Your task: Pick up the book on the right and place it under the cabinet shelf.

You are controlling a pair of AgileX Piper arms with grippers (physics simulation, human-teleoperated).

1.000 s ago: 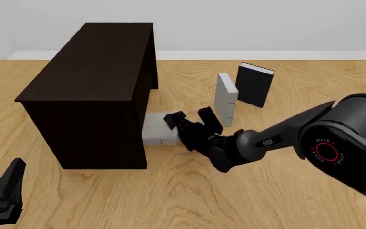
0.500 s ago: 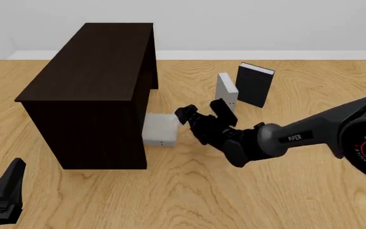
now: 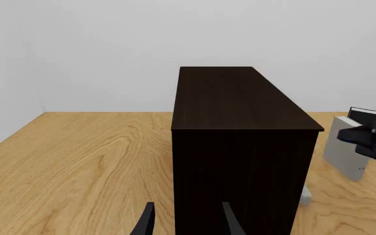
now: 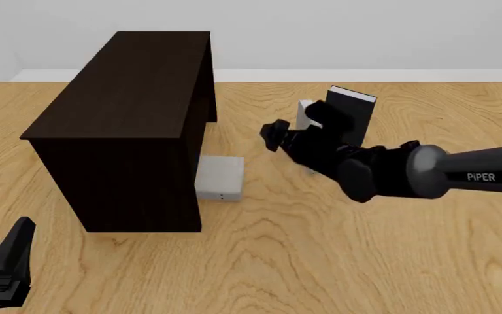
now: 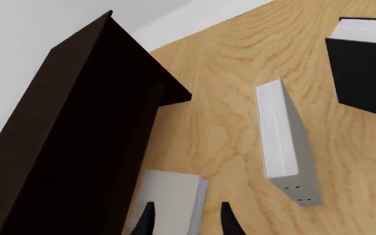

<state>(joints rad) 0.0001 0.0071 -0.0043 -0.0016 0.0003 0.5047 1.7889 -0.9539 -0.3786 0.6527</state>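
The book (image 4: 220, 178), thin and light grey, lies flat on the table with one edge tucked in at the foot of the cabinet shelf (image 4: 129, 98). Two dark dots show on its near edge. My right gripper (image 4: 297, 124) hovers open and empty above the table to the book's right, apart from it. In the right wrist view the book (image 5: 168, 196) lies beside the cabinet shelf (image 5: 64, 122), below the open right gripper (image 5: 184, 223). My left gripper (image 4: 7, 258) rests open at the near left, and the left wrist view faces the cabinet shelf (image 3: 240, 107).
A second grey book (image 4: 304, 112) stands upright behind my right gripper, with a black book (image 4: 351, 118) upright just past it. Both show in the right wrist view, the grey book (image 5: 286, 137) and the black book (image 5: 364, 68). Bare wooden table (image 4: 321, 261) lies in front.
My right gripper has drawn back from the flat book, rising and moving right and farther away. The book stays lying at the cabinet's foot. The left arm has not moved.
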